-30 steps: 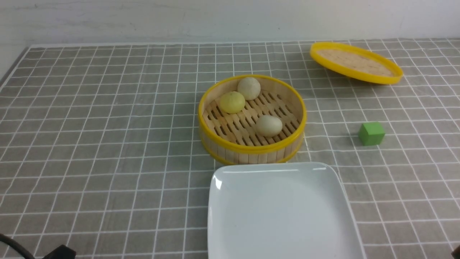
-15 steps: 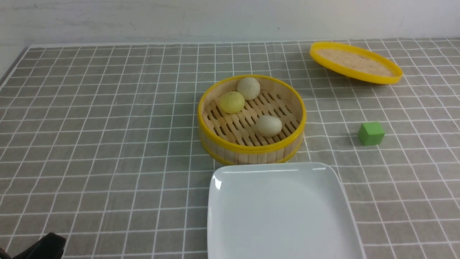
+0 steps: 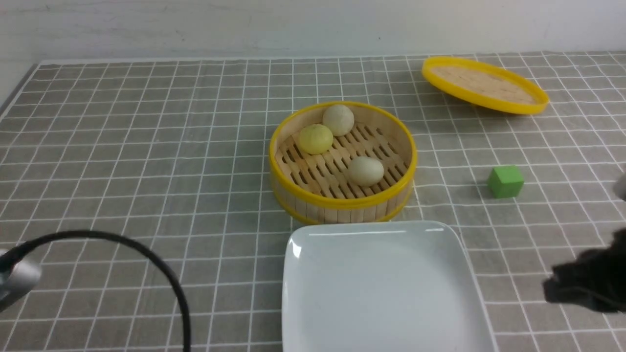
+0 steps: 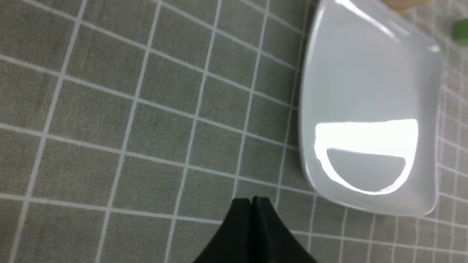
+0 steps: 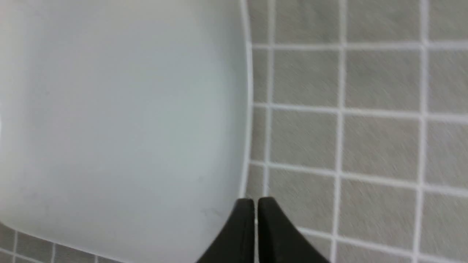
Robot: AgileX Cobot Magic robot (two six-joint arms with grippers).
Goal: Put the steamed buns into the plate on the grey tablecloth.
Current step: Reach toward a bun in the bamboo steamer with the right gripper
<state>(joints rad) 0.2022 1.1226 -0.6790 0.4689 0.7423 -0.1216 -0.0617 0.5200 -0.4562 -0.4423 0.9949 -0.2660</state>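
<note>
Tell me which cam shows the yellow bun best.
Front view: the yellow bun sits unobstructed in the steamer basket. Neither wrist view includes it; they look at the plate and tablecloth.

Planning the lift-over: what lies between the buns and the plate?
Front view: only the basket's near wall, topped by its yellow rim, stands between the buns and the plate. Nothing else lies there.
</note>
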